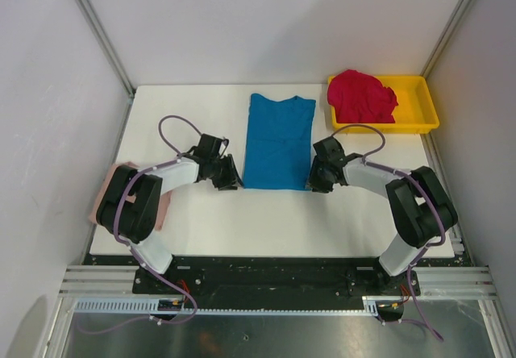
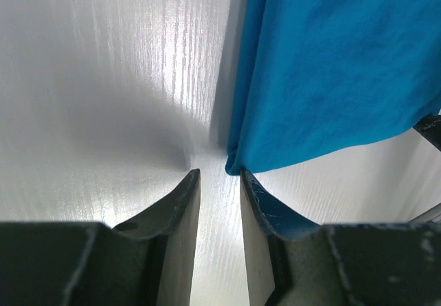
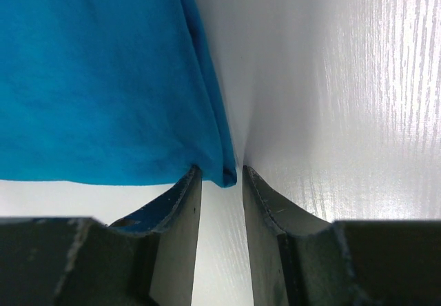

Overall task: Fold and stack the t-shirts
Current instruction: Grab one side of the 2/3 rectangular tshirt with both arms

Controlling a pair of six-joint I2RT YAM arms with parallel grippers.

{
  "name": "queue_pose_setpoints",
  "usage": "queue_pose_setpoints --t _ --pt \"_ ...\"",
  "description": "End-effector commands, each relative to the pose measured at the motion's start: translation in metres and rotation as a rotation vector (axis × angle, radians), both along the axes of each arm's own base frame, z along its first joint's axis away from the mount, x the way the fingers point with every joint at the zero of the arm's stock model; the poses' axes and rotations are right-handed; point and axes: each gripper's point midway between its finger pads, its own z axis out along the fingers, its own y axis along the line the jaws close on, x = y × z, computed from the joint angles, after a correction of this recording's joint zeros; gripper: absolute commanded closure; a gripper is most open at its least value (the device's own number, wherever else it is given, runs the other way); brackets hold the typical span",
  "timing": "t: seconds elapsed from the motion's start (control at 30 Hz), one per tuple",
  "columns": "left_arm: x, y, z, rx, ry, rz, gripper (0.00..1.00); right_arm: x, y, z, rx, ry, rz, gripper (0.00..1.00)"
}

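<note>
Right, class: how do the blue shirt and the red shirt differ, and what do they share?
The blue shirt lies flat; the red shirt is bunched up. The blue shirt is on the table; the red shirt is in the yellow tray. Both are plain cloth.
</note>
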Motion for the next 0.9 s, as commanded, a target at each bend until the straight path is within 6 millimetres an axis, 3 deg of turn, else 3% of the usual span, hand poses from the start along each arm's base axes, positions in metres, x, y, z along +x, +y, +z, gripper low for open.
queue_pose_setpoints --t 0.0,0.27,0.87 --pt "0.003 -0.006 0.014 -0.021 -0.056 -0.013 0.66 0.01 -0.002 0.005 -0.011 -0.067 -0.036 0.65" --pt "0.003 -0.007 0.015 -0.023 -0.055 -0.019 0.66 0.011 -0.005 0.027 0.008 -0.116 -0.047 0.63" --pt "0.0 -0.005 0.013 -0.02 -0.051 -0.017 0.65 0.015 -0.001 0.009 0.033 -0.086 -0.056 0.62"
